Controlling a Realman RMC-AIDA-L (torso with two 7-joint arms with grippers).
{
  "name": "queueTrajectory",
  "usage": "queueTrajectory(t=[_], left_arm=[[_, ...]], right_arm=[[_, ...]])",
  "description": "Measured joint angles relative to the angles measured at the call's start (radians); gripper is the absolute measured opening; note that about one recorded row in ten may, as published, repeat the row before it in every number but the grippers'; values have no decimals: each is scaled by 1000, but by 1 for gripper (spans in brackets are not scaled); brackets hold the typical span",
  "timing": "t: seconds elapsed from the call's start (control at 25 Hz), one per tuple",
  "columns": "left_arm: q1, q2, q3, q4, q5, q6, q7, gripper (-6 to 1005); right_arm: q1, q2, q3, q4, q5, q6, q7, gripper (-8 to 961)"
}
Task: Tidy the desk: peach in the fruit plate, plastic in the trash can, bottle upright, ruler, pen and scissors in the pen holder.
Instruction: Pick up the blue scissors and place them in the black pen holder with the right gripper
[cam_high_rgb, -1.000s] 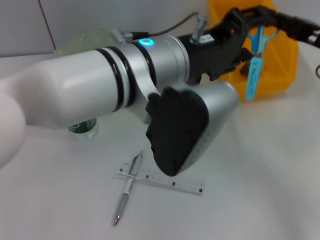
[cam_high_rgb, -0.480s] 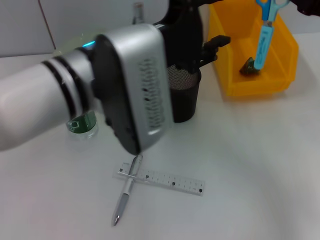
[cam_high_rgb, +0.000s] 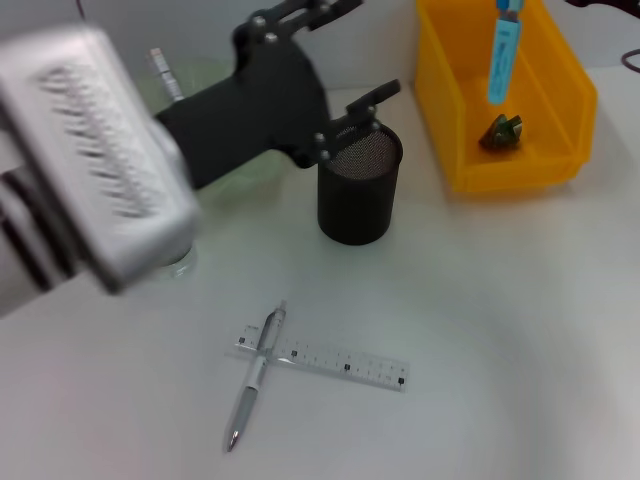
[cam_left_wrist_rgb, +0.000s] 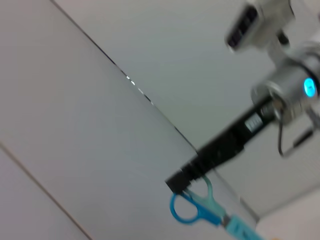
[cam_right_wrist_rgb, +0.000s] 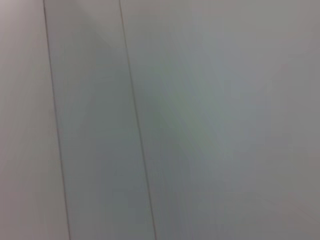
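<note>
At the moment inspected, the left gripper (cam_high_rgb: 362, 50) stood over the back of the white desk (cam_high_rgb: 500, 330), just above and behind the black mesh cylindrical pen holder (cam_high_rgb: 357, 190). Its fingers appeared apart and held nothing. One second before, this arm lay across the middle of the head view and reached as far as the yellow plastic bin (cam_high_rgb: 560, 110). It had since swung back toward the robot's left, uncovering both holder and bin.

The right gripper (cam_left_wrist_rgb: 182, 181) was out of the head view at the top. The left wrist view showed it clamped on one handle loop of the blue-handled scissors (cam_high_rgb: 503, 55). The scissors hung blade-down above the bin's interior, higher than a second earlier and clear of its front wall.

A dark green crumpled piece of plastic (cam_high_rgb: 500, 132) lay inside the bin. The silver pen (cam_high_rgb: 254, 378) lay crossed over one end of the clear plastic ruler (cam_high_rgb: 335, 362) on the desk in front of the holder; neither had shifted. The peach could not be seen, and the bottle could not be made out behind the left arm.

Judgement: the scissors were in hand but hung over the bin, well apart from the holder. The left arm's withdrawal left the holder's mouth largely open for delivery. Pen and ruler remained outstanding.
</note>
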Motion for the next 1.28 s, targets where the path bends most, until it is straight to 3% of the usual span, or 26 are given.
queueTrajectory(t=[0.08,0.16,0.28,0.36,0.6,0.68,0.88,0.96,1.28], left_arm=[[0,0,0,0,0,0,0,672],[25,1,-129,-99,-195,250,-6,672],[25,1,-129,-99,-195,250,-6,672],[31,2,-188,-204,-239,374,-48,672],[32,1,-192,-238,-249,395,-60,671],[25,1,-232,-383,-353,574,-69,671],[20,0,-244,-416,-361,612,-72,671],[4,-2,-253,-503,-382,693,-70,671],[-21,1,-251,-569,-384,717,-62,671]], right_arm=[[11,0,-1,25,-1,-2,-28,103],[24,0,-12,58,-1,0,-84,104],[33,0,-23,81,-2,6,-121,106],[55,0,-28,120,-3,13,-193,106],[81,0,-39,162,-3,17,-287,109],[89,2,-40,181,-3,18,-332,110],[119,4,-39,277,6,31,-443,112],[138,4,-37,339,8,39,-516,113],[169,7,-41,493,117,34,-738,116]])
